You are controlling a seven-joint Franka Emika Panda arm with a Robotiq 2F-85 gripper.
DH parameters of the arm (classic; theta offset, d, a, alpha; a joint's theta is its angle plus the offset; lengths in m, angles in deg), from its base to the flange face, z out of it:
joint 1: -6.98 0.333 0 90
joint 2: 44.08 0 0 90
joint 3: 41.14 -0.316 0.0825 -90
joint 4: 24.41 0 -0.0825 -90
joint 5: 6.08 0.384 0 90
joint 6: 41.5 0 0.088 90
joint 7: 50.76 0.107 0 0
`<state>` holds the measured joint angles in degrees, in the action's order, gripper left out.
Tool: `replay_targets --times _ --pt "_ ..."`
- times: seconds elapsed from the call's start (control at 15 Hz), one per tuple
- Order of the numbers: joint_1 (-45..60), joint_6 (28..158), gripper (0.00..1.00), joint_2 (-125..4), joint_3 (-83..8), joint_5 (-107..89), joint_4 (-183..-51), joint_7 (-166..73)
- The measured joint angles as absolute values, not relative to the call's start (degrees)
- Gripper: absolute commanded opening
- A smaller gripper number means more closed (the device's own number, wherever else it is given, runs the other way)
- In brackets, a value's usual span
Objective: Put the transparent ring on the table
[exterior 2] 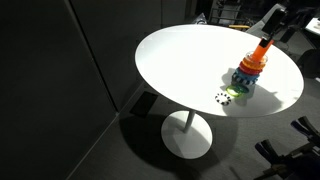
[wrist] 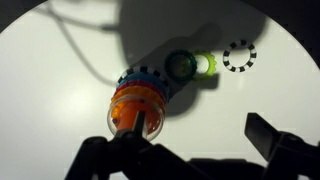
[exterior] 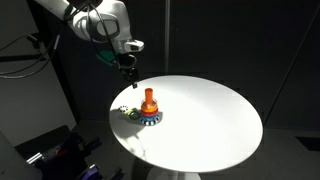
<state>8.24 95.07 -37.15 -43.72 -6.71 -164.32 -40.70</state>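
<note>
Fingers (wrist: pixel 272 140) wide apart and empty above orange cone (wrist: pixel 138 104) on white table (wrist: pixel 60 60), transparent ring (wrist: pixel 112 118) faint around its lower part

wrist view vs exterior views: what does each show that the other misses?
Wrist only: open end effector fingers framing a top-down look at the ring toy; a faint pale outline around the lower part of its orange top, possibly the transparent ring. Exterior only: the arm, the table in full outline with its pedestal, the end effector hanging above the table. Shared: ring toy, green ring, black-and-white ring, table.
</note>
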Motion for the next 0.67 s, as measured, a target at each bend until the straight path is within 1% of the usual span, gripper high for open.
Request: replay_targets --times 0.67 --pt "7.96 106.68 1.00 -42.53 -42.19 -8.75 -165.40 -40.48"
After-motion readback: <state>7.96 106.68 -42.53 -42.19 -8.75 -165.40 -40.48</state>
